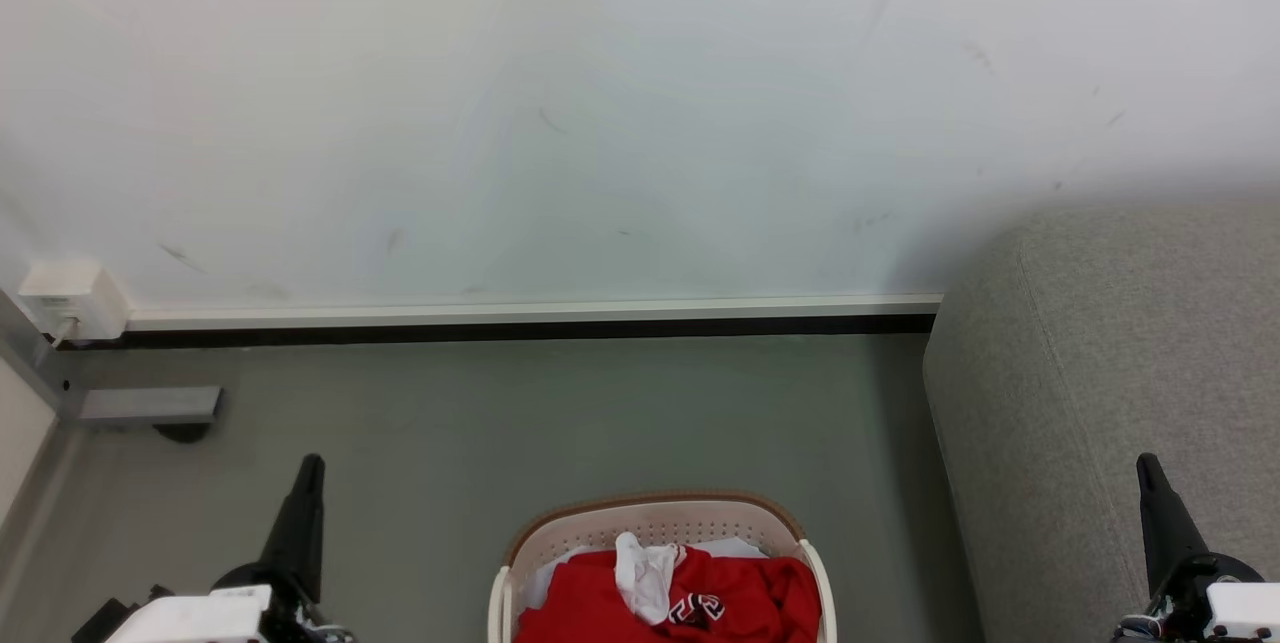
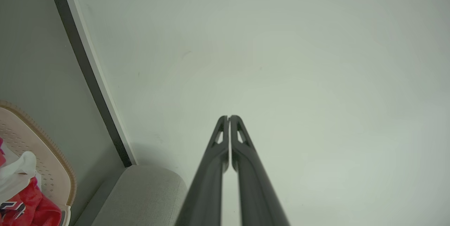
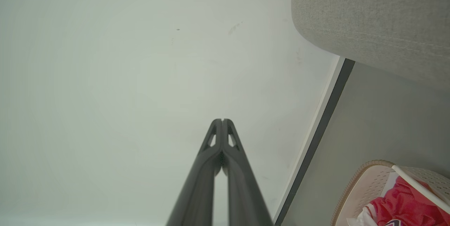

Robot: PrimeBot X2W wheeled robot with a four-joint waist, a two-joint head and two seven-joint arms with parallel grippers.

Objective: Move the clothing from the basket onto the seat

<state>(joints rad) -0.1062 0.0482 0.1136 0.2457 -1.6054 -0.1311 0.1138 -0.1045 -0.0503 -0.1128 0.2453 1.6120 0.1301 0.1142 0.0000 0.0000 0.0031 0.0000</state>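
Note:
The cream basket [image 1: 655, 523] with a brown rim stands on the floor at the bottom centre of the head view. Red clothing [image 1: 745, 593] with a black-and-white print fills it, and a small white piece [image 1: 645, 571] lies on top. The grey seat [image 1: 1100, 373] rises at the right. My left gripper [image 1: 312, 463] points up at the lower left, shut and holding nothing. My right gripper [image 1: 1145, 463] stands the same way at the lower right, in front of the seat. The wrist views show the left gripper [image 2: 229, 117] and right gripper [image 3: 222, 120] with tips pressed together, the basket [image 2: 52, 162] [image 3: 369, 180], the clothing [image 2: 38, 208] [image 3: 404, 205] and the seat [image 2: 140, 198] [image 3: 372, 18].
A white wall with a dark skirting strip [image 1: 520, 326] runs across behind the basket. A white socket box [image 1: 70, 301] and a grey metal foot [image 1: 150, 405] sit at the far left. Grey floor [image 1: 560, 413] lies between the basket and the wall.

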